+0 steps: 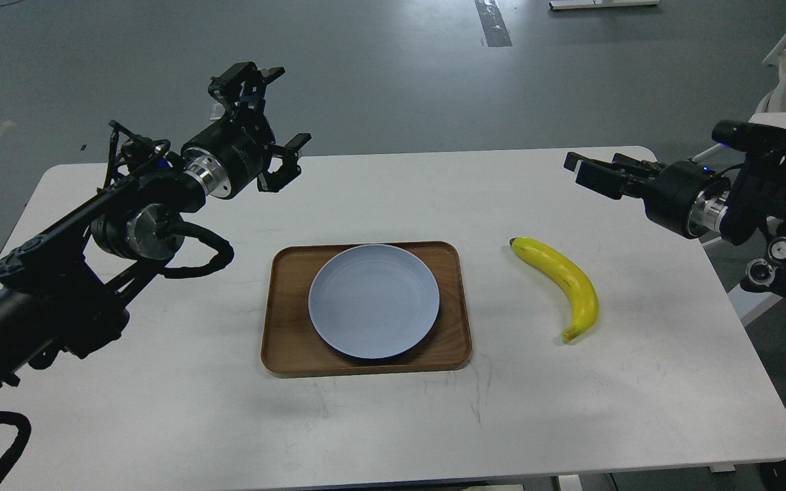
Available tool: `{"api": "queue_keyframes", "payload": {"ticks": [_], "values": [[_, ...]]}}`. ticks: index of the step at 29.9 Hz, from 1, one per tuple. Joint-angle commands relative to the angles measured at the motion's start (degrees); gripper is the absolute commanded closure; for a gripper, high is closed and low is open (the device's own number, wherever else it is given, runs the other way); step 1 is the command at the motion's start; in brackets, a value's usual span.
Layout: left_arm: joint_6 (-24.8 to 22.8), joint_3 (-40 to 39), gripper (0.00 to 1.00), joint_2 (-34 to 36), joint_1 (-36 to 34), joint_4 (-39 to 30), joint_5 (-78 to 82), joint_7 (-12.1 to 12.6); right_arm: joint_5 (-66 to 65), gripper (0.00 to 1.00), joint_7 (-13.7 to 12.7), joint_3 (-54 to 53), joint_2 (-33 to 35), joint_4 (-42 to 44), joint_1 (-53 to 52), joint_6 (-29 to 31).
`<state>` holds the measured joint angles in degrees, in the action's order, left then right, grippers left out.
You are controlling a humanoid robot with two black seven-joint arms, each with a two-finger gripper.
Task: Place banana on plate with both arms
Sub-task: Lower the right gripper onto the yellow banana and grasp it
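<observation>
The yellow banana (565,282) lies on the white table (161,409), to the right of the tray and apart from it. The pale blue plate (374,300) sits empty on a brown wooden tray (282,341) at the table's middle. My left gripper (271,110) is open and empty, raised above the table's far left part, well away from the plate. My right gripper (585,172) points left, well above the table's far right, beyond the banana. Its fingers look apart and hold nothing.
The table's far edge runs behind both grippers, with grey floor beyond. The right edge of the table is close to my right arm (741,204). Bare table surface lies in front of the tray and the banana.
</observation>
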<state>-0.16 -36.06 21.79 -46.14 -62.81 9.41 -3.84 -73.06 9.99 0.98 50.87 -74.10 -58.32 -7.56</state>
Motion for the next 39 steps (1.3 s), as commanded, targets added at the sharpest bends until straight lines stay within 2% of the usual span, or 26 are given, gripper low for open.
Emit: {"api": "queue_keyframes", "payload": {"ticks": [1, 7, 14, 20, 24, 25, 27, 31, 39], "values": [[0.16, 0.02, 0.02, -0.35, 0.87, 0.05, 1.13, -0.38, -3.58, 0.03, 0.03, 6.3, 0.64, 0.8, 0.49, 0.09], [0.16, 0.02, 0.02, -0.08, 1.31, -0.03, 3.07, -1.79, -3.67, 0.04, 0.21, 8.16, -2.6, 7.29, 5.32, 0.0], [0.16, 0.02, 0.02, 0.36, 1.23, -0.12, 3.07, -1.88, -3.76, 0.14, 0.21, 8.6, -7.53, 10.9, 7.35, 0.09], [0.16, 0.2, 0.02, 1.5, 1.23, -0.12, 3.16, -2.75, -3.76, 0.15, 0.21, 8.78, -9.73, 12.66, 7.44, 0.0], [0.16, 0.38, 0.02, 1.67, 1.23, -0.12, 3.6, -4.25, -3.85, 0.23, 0.21, 8.87, -10.96, 12.84, 7.96, 0.0], [0.16, 0.38, 0.02, 1.76, 1.31, -0.12, 4.04, -4.42, -3.85, 0.28, 0.21, 8.87, -11.49, 12.84, 7.96, 0.0], [0.16, 0.46, 0.02, 1.76, 1.4, -0.3, 4.48, -4.43, -4.02, 0.34, 0.21, 8.87, -12.02, 12.93, 8.05, 0.09], [0.16, 0.46, 0.02, 1.85, 1.4, -0.3, 4.48, -4.43, -4.11, 0.39, 0.21, 10.18, -12.81, 13.19, 7.79, 0.09], [0.16, 0.55, 0.02, 2.2, 1.4, -0.3, 4.74, -4.51, -5.6, 0.63, 0.21, 10.89, -12.9, 13.19, 7.44, 0.0]]}}
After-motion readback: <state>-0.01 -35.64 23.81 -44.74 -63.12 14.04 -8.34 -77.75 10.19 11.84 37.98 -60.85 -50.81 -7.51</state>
